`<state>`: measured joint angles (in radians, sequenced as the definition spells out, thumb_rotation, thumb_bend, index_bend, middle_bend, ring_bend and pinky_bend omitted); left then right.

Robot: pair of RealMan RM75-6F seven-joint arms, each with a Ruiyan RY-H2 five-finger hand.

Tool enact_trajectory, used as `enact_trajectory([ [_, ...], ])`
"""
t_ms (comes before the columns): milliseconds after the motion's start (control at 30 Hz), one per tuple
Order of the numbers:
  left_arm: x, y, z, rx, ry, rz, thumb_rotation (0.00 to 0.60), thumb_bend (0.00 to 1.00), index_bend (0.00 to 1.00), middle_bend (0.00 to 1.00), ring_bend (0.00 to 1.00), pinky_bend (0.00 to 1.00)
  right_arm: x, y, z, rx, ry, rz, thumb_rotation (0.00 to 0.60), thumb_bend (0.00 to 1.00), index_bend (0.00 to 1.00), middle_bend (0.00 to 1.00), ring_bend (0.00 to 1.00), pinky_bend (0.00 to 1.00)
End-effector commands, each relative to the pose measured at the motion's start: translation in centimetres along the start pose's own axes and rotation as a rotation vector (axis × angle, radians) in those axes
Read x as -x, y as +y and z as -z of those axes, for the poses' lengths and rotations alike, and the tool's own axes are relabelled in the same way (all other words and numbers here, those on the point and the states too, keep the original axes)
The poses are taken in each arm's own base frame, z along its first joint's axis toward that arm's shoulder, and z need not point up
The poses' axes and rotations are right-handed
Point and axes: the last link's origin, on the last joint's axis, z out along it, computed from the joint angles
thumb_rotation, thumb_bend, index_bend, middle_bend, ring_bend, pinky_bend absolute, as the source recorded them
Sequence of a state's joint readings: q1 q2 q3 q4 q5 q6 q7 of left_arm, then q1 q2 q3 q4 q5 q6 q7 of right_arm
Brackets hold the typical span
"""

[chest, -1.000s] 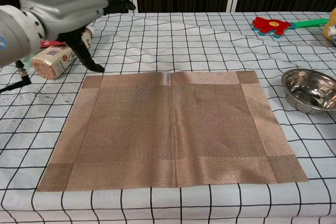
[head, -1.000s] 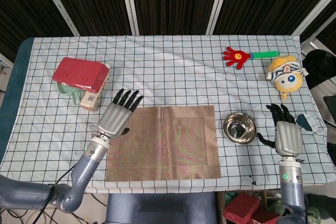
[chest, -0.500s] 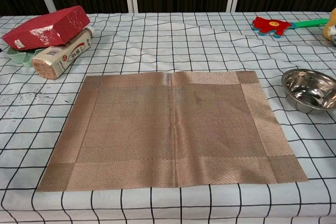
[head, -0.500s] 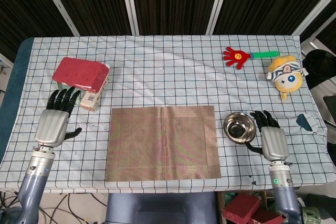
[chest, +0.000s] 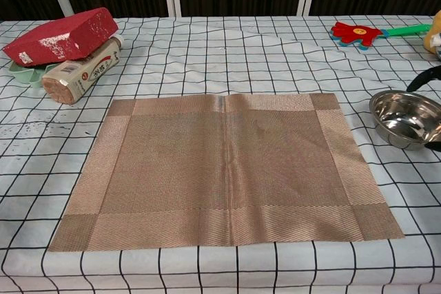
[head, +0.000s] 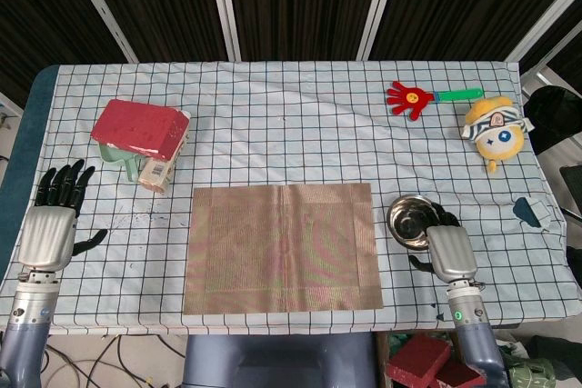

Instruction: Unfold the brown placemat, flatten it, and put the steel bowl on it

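Head view shows my right hand (head: 451,252) reaching over the near rim of the steel bowl (head: 411,220), fingers wrapping it, though I cannot tell whether they have closed. My left hand (head: 48,229) rests open, well clear, leaving room. Just left of the bowl, the brown placemat (head: 282,247) lies unfolded and flat, long axis running left-right, ready to receive it.

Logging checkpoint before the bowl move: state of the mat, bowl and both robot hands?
placemat: unfolded, flat on the tablecloth, nothing on it.
steel bowl: upright, empty, on the cloth right of the placemat, not on it.
right robot hand: at the bowl's near right rim; grip cannot be told.
left robot hand: open, fingers apart, holding nothing, far left of the placemat.
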<state>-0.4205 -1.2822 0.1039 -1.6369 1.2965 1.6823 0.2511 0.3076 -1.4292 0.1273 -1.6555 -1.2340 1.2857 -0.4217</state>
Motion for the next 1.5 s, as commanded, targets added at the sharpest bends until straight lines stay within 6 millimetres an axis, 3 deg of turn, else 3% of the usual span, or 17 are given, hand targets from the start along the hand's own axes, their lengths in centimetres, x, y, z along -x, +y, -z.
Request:
enact_trajectory([
  [33, 0.7, -0.2, 0.2, -0.005, -0.019, 0.029, 0.600, 0.05, 0.00, 0.01, 0.02, 0.03, 0.6, -0.3, -0.3, -0.007, -0.013, 0.021, 0.600, 0.14, 0.31, 0.20, 0.12, 0.19],
  [500, 1.4, -1.0, -0.2, 0.006, -0.052, 0.065, 0.600, 0.05, 0.01, 0.01, 0.02, 0.03, 3.3, -0.2, -2.7, 0.005, -0.028, 0.116, 0.600, 0.20, 0.44, 0.35, 0.26, 0.22],
  [833, 1.5, -1.2, -0.4, 0.002, -0.064, 0.089, 0.600, 0.05, 0.02, 0.01, 0.02, 0.03, 4.2, -0.4, -3.3, -0.014, -0.033, 0.145, 0.600, 0.45, 0.70, 0.58, 0.49, 0.36],
  [1067, 1.5, -1.2, -0.6, 0.004, -0.064, 0.098, 0.600, 0.05, 0.03, 0.01, 0.02, 0.03, 3.6, -1.3, -3.3, -0.069, -0.001, 0.127, 0.600, 0.50, 0.77, 0.63, 0.50, 0.36],
  [1167, 1.4, -1.3, -0.7, 0.001, -0.056, 0.105, 0.600, 0.05, 0.03, 0.01, 0.02, 0.03, 2.6, -2.4, -3.4, -0.119, 0.035, 0.111, 0.600, 0.50, 0.77, 0.64, 0.50, 0.36],
  [1300, 1.3, -1.4, -0.8, -0.003, -0.045, 0.114, 0.600, 0.05, 0.03, 0.01, 0.02, 0.03, 1.0, -5.4, -3.3, -0.223, 0.067, 0.091, 0.600, 0.50, 0.77, 0.64, 0.50, 0.36],
  [1500, 1.1, -1.5, -0.9, -0.006, -0.029, 0.131, 0.600, 0.05, 0.03, 0.01, 0.02, 0.03, 0.5, -9.3, -3.0, -0.340, 0.042, 0.083, 0.600, 0.50, 0.77, 0.64, 0.50, 0.36],
])
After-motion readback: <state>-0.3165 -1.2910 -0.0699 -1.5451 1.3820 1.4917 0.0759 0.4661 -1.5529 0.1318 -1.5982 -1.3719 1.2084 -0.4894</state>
